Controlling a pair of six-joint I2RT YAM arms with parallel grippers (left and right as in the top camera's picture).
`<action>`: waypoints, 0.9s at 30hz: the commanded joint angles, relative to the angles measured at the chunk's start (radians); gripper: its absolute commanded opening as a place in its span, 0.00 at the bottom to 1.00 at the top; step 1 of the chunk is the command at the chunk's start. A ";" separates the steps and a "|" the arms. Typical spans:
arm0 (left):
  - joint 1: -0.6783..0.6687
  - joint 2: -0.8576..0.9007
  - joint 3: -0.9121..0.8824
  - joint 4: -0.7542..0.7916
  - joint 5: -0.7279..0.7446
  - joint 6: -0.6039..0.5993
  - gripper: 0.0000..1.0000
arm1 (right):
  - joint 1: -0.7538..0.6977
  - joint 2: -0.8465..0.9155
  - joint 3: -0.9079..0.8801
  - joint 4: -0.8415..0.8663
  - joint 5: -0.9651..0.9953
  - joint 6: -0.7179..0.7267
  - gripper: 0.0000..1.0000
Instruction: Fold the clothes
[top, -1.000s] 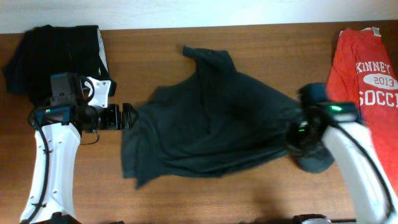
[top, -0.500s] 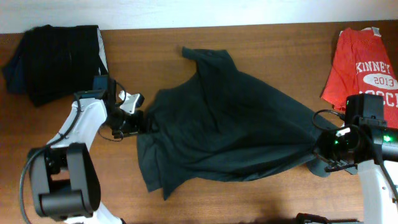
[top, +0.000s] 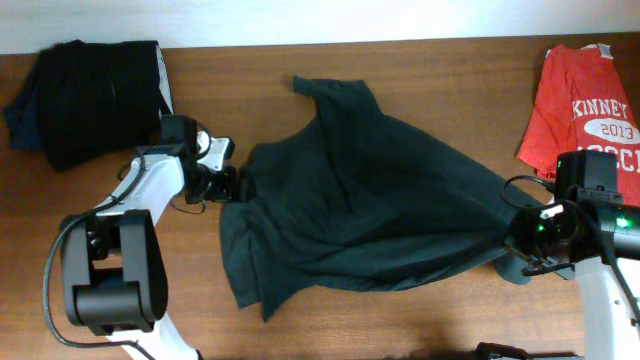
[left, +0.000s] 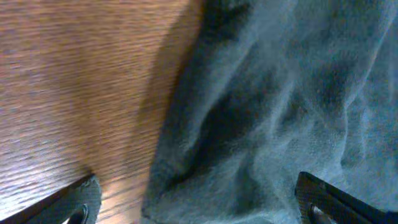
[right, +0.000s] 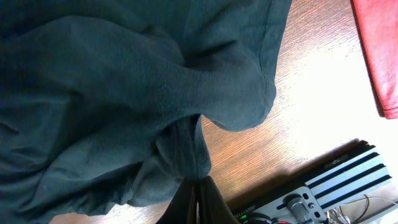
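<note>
Low right in the overhead frame, the right pincer (right: 198, 186) is clamped on a bunched edge of the dark shirt (top: 360, 200). The left pincer (left: 199, 208) stands apart at its left hem. The shirt sprawls rumpled across the surface (top: 450, 80), no fold made. Farther up, a black pile (top: 90, 95) looks folded; the red shirt (top: 585, 110) waits upper right.

— What colour is the spread T-shirt (top: 370, 200)?
— Plain dark teal. The other T-shirt (top: 565, 80) is red with white lettering, the folded garment (top: 90, 95) black, the tabletop (top: 430, 65) brown wood grain.
</note>
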 joint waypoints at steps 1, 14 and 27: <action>-0.020 0.072 0.007 -0.003 0.002 0.030 0.95 | -0.004 0.000 0.014 0.000 0.019 -0.009 0.04; 0.046 0.074 0.252 -0.195 -0.190 -0.177 0.01 | -0.004 0.000 0.014 0.016 -0.065 -0.025 0.04; 0.068 -0.365 0.486 -0.489 -0.189 -0.204 0.01 | -0.004 0.000 0.403 0.015 -0.201 -0.085 0.04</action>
